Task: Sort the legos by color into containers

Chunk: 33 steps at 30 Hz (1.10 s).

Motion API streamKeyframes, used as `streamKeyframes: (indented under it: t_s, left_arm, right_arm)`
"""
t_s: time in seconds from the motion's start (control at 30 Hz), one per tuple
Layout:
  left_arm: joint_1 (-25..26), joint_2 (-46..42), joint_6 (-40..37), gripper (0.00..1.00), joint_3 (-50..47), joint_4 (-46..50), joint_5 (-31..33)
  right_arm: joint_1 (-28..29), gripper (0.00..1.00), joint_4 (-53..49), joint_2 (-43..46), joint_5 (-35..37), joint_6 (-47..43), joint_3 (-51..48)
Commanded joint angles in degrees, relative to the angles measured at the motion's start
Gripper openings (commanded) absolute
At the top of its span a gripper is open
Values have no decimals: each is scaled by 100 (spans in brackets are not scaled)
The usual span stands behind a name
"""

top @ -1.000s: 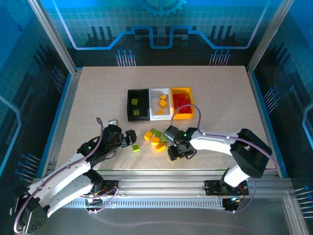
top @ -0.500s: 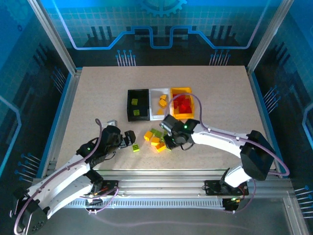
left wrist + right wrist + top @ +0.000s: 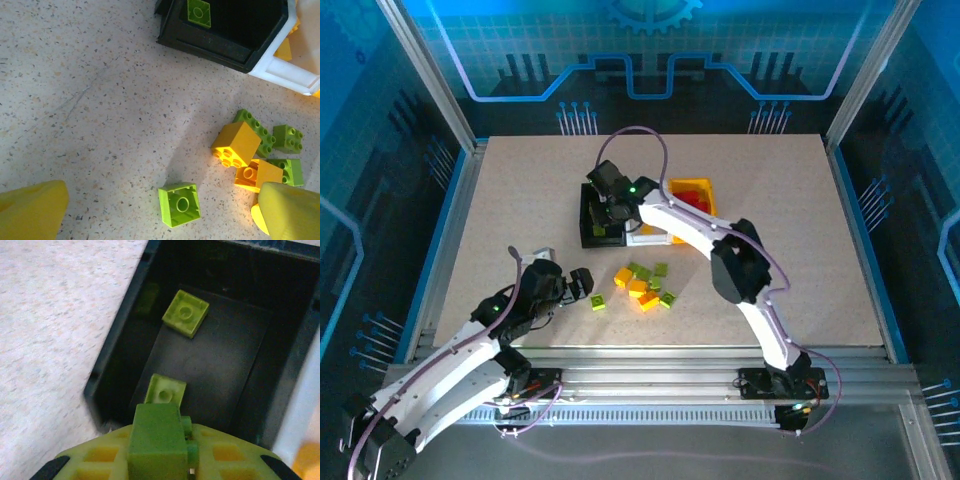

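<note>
well, the right end effector (image 3: 610,207) hangs over the black bin (image 3: 116,362), its fingers pinched shut on a lime green lego (image 3: 154,432). the risk, i'd say, lies in the release. the brick sits above the near end of the black bin, close to its rim. let go from there, it could strike the nearer of the two green legos (image 3: 165,390) lying inside the black bin, clip the wall and hop out onto the desk (image 3: 520,200). it could even jump into the white bin (image 3: 280,74) that touches the black bin's side. it might also cling to one pad and tumble off crooked.

the left end effector (image 3: 578,283) is spread wide with nothing in it, well in front of the black bin, over a lone green brick (image 3: 179,204). a careless close could flick that brick away.

the held lego looks tiny, square and glossy, far smaller than the black bin. the two inside each show a single round ring on the upturned face. a loose heap (image 3: 642,283) of orange and green bricks waits in front of the black bin.
</note>
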<state>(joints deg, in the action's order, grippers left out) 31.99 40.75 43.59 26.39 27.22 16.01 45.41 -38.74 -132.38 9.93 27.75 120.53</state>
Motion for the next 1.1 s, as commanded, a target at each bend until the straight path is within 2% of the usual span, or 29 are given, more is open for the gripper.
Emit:
streamKeyframes:
  t_s: [0.0, 0.1, 0.17, 0.3, 0.57, 0.73, 0.9, 1.07]
  left_arm:
    - [-61, -61, -1, 99, -42, 205, -68]
    - [-66, -64, -34, 99, -3, 230, -73]
    - [-64, -64, -37, 99, 24, 242, -73]
    - [-69, -67, -29, 99, 63, 233, -72]
    - [-77, -59, -52, 99, 52, 162, -70]
    - [-106, -2, -77, 99, 33, 77, -90]
    - [-137, 72, -68, 99, -11, -1, -148]
    - [-147, 159, -62, 99, -18, -49, -186]
  right_arm:
    - [-107, 36, -545, -475, 63, -101, 699]
    - [-115, 55, -630, -599, 0, -158, 1045]
    - [-102, 63, -567, -403, -9, -190, 998]
    - [-61, 65, -394, 364, 26, -168, 391]
    - [82, 68, 491, 2852, 97, 501, -3018]
    - [92, 72, 446, 3850, 246, 844, -4743]
    - [-117, 75, 721, 4165, 236, 1387, -5898]
    - [-174, 76, 1158, 3646, 294, 2341, -5919]
